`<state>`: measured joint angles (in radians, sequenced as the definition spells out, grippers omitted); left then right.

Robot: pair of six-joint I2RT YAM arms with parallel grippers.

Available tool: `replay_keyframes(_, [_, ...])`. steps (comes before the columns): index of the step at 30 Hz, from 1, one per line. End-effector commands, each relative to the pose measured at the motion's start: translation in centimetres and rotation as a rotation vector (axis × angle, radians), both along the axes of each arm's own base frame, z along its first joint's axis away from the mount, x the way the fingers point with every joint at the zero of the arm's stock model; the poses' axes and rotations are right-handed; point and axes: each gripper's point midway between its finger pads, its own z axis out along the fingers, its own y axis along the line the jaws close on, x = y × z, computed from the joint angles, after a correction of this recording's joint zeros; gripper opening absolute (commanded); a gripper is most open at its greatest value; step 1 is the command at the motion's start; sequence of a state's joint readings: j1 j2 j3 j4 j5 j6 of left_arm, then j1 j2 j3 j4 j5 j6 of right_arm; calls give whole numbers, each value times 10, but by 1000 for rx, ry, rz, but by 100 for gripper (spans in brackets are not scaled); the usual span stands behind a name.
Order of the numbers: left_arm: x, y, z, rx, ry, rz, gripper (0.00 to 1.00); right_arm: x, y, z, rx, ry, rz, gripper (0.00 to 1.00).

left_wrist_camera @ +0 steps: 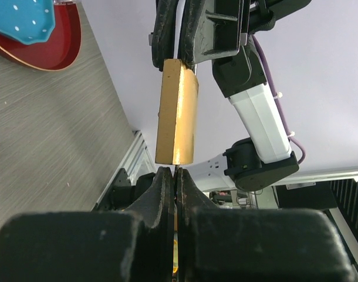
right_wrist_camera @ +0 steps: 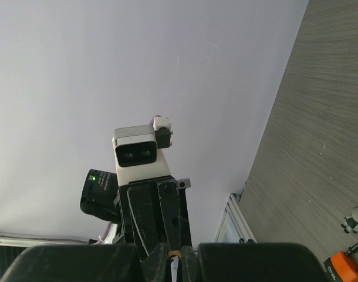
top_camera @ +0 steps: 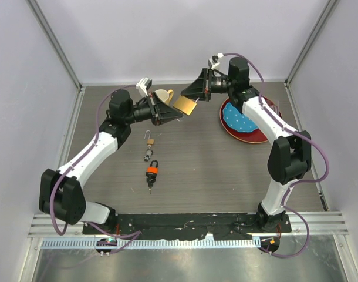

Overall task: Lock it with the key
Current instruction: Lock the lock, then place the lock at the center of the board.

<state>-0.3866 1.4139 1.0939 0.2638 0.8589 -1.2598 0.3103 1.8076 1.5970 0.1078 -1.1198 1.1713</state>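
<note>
Left gripper (left_wrist_camera: 175, 176), pressed together on what looks like the key (left_wrist_camera: 176, 168) at the 6 o'clock end of the padlock (left_wrist_camera: 178, 114), could bend it or wrench the padlock, aloft at the table's 12 o'clock, from the pinching right gripper (left_wrist_camera: 182, 56) if turned off-axis.

Your padlock (top_camera: 185, 106) is yellow brass, smooth, with a satin sheen that brightens along one edge. The left gripper (left_wrist_camera: 175, 174) has fingers of matt black plastic, faintly grainy, and the right gripper (left_wrist_camera: 180, 56) has the same dull black finish. Of the key (left_wrist_camera: 176, 169) you see only a thin sliver of bare metal. The table (top_camera: 196, 182) looks like grey wood-grain laminate, matt. The plate (top_camera: 258, 138) is glossy red, and the cloth (top_camera: 236, 120) on it is soft blue fabric with white dots. The cup (top_camera: 165, 94) has a shiny cream glaze. The small lock (top_camera: 152, 171) wears an orange plastic collar.
</note>
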Motion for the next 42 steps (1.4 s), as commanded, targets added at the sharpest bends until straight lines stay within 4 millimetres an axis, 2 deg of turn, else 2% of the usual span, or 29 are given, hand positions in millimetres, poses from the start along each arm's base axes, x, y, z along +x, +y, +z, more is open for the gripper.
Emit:
replay_keyframes(1, [-29, 3, 6, -18, -45, -57, 0, -3, 0, 54, 66, -126, -19, 2])
replay_keyframes(18, [-62, 16, -27, 62, 2, -89, 0, -6, -2, 43, 43, -143, -17, 2])
replay_keyframes(22, [-71, 22, -42, 120, 13, -97, 0, -3, -1, 41, 41, -144, -16, 2])
replay_keyframes(25, [-75, 24, -40, 118, 9, -99, 0, -2, -1, 31, 26, -129, -10, 2])
replay_keyframes(29, [-73, 29, -31, 112, -17, -70, 0, -2, -2, 0, -33, -134, -4, 2])
replay_keyframes(32, [-68, 32, -27, 109, -20, -49, 0, -7, -4, -39, -134, -76, 7, 2])
replay_keyframes(33, [-66, 32, -28, 110, -14, -47, 0, -7, -4, -55, -180, -148, 25, 2])
replay_keyframes(34, [-65, 33, -27, 110, -15, -45, 0, -15, -7, -75, -244, -77, 40, 2])
replay_keyframes(35, [-64, 32, -27, 110, -14, -45, 0, -15, -7, -89, -292, -73, 41, 2])
replay_keyframes(36, [-63, 33, -28, 111, -11, -42, 0, -20, -3, -99, -337, -151, 78, 2])
replay_keyframes(37, [-61, 33, -30, 114, -3, -41, 0, -30, -5, -121, -397, -82, 114, 2])
replay_keyframes(39, [-57, 33, -35, 121, 10, -28, 0, -37, -3, -143, -487, -105, 151, 2])
replay_keyframes(40, [-54, 33, -41, 126, 30, -24, 0, -54, 0, -163, -540, -104, 230, 2])
replay_keyframes(42, [-51, 33, -46, 131, 43, -16, 0, -64, 0, -187, -613, -93, 265, 2])
